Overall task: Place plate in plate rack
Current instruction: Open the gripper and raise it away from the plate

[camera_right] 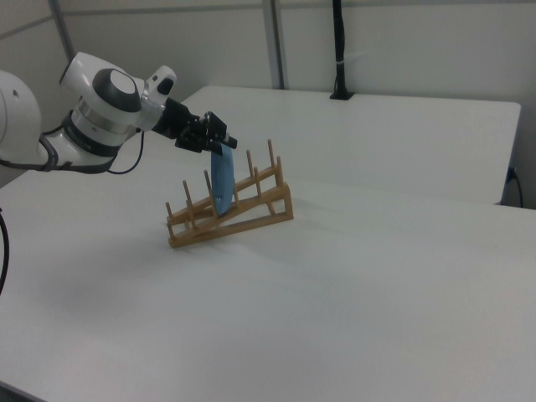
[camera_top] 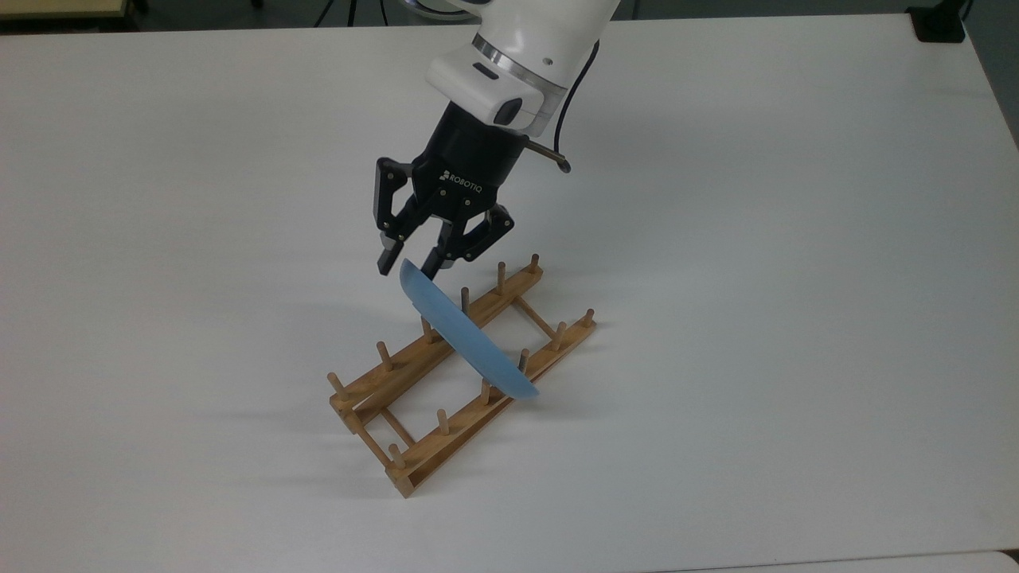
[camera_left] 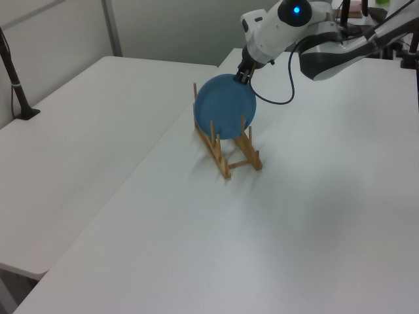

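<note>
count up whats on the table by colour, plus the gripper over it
light-blue: 1, the plate standing on edge in the rack
light-brown wood: 1, the plate rack
black: 1, the gripper, fingers apart either side of the plate's top rim
total: 3
</note>
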`<state>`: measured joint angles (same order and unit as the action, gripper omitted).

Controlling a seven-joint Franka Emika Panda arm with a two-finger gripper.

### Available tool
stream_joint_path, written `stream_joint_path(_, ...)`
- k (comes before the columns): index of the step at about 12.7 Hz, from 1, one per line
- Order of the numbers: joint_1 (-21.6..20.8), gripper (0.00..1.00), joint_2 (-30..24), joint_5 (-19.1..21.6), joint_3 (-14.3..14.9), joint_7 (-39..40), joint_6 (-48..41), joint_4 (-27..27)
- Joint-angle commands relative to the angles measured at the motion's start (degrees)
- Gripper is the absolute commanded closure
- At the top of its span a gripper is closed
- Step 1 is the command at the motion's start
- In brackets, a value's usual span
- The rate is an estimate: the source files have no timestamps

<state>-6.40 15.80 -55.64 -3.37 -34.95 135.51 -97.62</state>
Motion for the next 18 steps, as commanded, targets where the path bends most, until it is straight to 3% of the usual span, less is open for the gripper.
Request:
stream_joint_path(1, -0.6, 0.00, -2.7, -0.2, -0.1, -5.3, 0.5, 0.5)
stream_joint_path(3, -2.2, 0.00, -3.3, 0.4, -0.1, -9.9, 0.5, 0.5)
stream_joint_path(4, -2.6, 0.00, -3.5, 3.8, -0.1, -10.6, -0.2, 0.6)
stream_joint_path(7, -3.5, 0.00, -4.0, 16.6, -0.1, -10.1, -3.9, 3.4)
stream_joint_path(8, -3.3, 0.00, -4.9, 23.4, -0.1, -7.5, -5.5, 3.8)
stream_joint_path(10, -2.3, 0.00, -7.4, 37.3, 0.5, 4.1, -12.6, 3.8)
stream_joint_path(13, 4.3, 0.00, -12.7, 51.2, 0.6, 25.9, -29.3, 3.4)
stream_joint_path(15, 7.5, 0.00, -14.5, 55.8, 0.6, 33.1, -35.6, 3.2)
stream_joint_path(18, 10.0, 0.00, -16.8, 56.3, 0.8, 36.1, -40.0, 1.7)
